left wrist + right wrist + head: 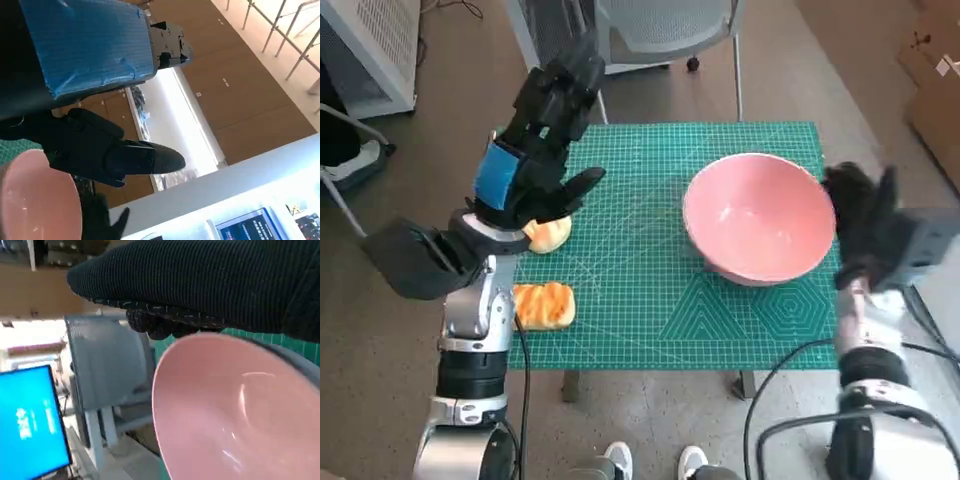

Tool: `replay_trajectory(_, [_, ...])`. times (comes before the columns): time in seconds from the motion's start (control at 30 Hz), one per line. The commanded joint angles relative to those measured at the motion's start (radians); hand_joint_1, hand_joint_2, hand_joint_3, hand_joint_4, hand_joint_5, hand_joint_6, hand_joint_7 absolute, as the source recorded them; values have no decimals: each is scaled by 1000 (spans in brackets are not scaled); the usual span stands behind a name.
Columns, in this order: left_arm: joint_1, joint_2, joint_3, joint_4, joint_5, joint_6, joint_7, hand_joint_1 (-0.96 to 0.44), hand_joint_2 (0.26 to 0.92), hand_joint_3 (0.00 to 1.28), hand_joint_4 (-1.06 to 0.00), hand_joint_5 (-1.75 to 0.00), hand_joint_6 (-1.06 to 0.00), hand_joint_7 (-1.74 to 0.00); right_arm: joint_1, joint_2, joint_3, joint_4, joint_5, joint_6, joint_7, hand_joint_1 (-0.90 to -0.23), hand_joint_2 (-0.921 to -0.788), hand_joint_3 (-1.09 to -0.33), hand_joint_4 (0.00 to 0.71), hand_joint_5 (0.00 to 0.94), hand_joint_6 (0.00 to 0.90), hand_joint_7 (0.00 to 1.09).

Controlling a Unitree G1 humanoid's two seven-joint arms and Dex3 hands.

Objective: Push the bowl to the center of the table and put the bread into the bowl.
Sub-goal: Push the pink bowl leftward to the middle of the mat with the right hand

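The pink bowl (pixel 760 215) stands empty on the right part of the green mat (pixel 640 310). My right hand (pixel 865 225) is at the bowl's right rim with its fingers apart, holding nothing. In the right wrist view the glove (pixel 210 285) lies just over the bowl (pixel 235 410). One bread piece (pixel 543 305) lies at the mat's left edge. A second bread piece (pixel 550 235) is partly hidden under my left hand (pixel 535 140), which hangs above the mat's left side, open and empty. The left wrist view shows that hand's fingers (pixel 115 155) and the bowl (pixel 35 200).
A grey mesh chair (pixel 650 30) stands behind the table. A person's shoes (pixel 655 462) show at the table's near edge. Cardboard boxes (pixel 935 80) sit on the floor at the far right. A blue screen (pixel 30 420) shows in the right wrist view.
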Motion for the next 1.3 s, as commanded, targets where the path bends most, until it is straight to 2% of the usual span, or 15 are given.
replay_trajectory(0.03, [15, 9, 2, -27, 2, 11, 10, -595, 885, 336, 1, 1, 1, -330, -17, 52, 14, 14, -15, 18, -8, -608, -921, -754, 304, 2, 407, 15])
replay_trajectory(0.23, [27, 11, 1, -52, 6, 17, 20, -598, 877, 351, 1, 1, 1, -330, -39, 95, 33, 17, -22, 34, -10, -594, -921, -767, 294, 0, 392, 6])
replay_trajectory(0.83, [54, 20, 8, -88, 8, 27, 41, -607, 857, 392, 1, 1, 1, -325, -93, 171, 44, 8, -24, 39, 6, -580, -921, -806, 278, 1, 380, 2])
replay_trajectory(1.1, [61, 17, 4, -95, 14, 26, 53, -609, 852, 400, 1, 1, 1, -326, -111, 180, 45, 11, -23, 48, 29, -567, -921, -817, 261, 0, 370, 1])
replay_trajectory(1.3, [66, 16, 2, -102, 17, 27, 62, -609, 849, 406, 1, 1, 1, -321, -112, 168, 32, 7, -9, 47, 57, -569, -921, -807, 252, 1, 371, 3])
